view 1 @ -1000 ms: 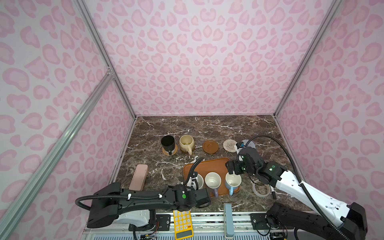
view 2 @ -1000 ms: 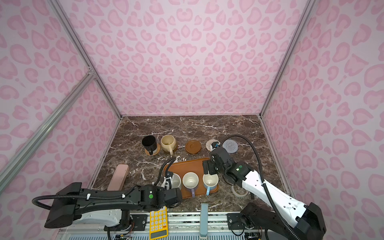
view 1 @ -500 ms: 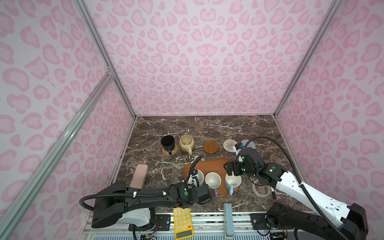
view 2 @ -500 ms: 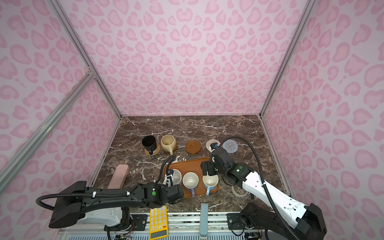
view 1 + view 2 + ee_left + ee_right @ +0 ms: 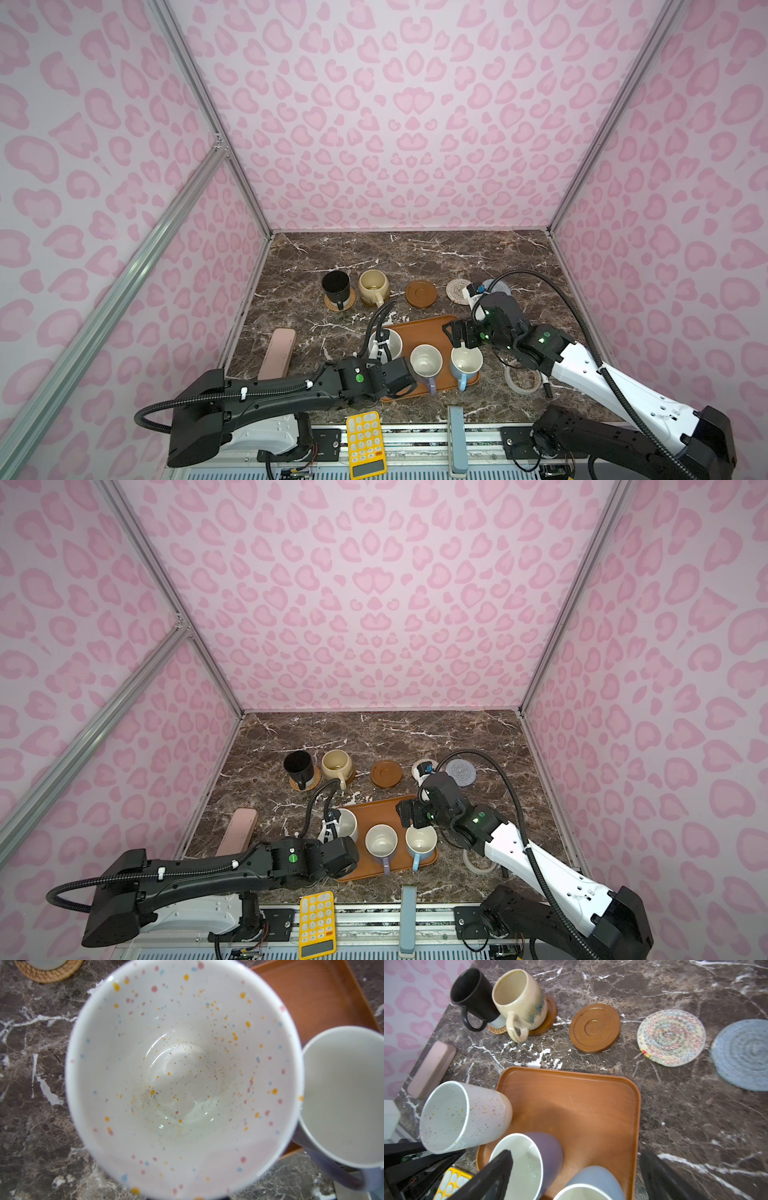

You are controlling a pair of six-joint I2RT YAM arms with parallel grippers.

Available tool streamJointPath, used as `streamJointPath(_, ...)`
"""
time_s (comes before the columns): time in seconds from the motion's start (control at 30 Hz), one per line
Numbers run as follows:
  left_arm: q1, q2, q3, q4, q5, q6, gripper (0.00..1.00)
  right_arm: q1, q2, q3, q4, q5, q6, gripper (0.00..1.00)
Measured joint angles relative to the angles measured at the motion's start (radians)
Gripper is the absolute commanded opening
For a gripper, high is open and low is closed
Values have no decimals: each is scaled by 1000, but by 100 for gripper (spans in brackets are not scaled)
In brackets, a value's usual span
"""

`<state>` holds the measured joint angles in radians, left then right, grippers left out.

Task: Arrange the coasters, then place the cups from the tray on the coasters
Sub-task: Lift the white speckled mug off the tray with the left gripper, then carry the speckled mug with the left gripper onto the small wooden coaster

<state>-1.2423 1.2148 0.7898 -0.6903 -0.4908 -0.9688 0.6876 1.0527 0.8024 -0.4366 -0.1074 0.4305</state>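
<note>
Newly closed left hand (image 5: 381, 348) pinches tilted speckled cup (image 5: 394, 340) beside lavender cup (image 5: 424, 360); right hand (image 5: 463, 337) spread.

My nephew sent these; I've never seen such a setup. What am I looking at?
Two robot arms with pincer grippers work on a brown marble table. The wide pictures come from two overhead cameras; each close-up from a wrist camera. A black mug stands on a tan woven coaster, a cream-yellow mug on a smooth brown coaster; a second brown coaster, a cream woven coaster and a grey-blue woven coaster lie bare. On the orange-brown tray sit a lavender mug and a light blue mug. The left gripper is shut, apparently on the speckled white mug at the tray's edge. The right gripper hangs open over the light blue mug.
</note>
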Motion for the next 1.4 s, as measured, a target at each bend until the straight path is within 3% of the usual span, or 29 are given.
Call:
streamJointPath(0.33,120,117,285,-4,2,197,3,-58,32,52,27,-27,7,97)
streamJointPath(0.63,291,398,515,73,75,323,3,-210,96,72,27,-137,23,96)
streamJointPath(0.87,361,642,715,105,123,342,3,-275,174,114,18,-175,5,96)
streamJointPath(1.1,394,811,835,124,148,342,3,-288,133,90,2,-169,-4,96)
streamJointPath(1.4,416,907,884,132,150,336,3,-320,61,47,-6,-144,-10,96)
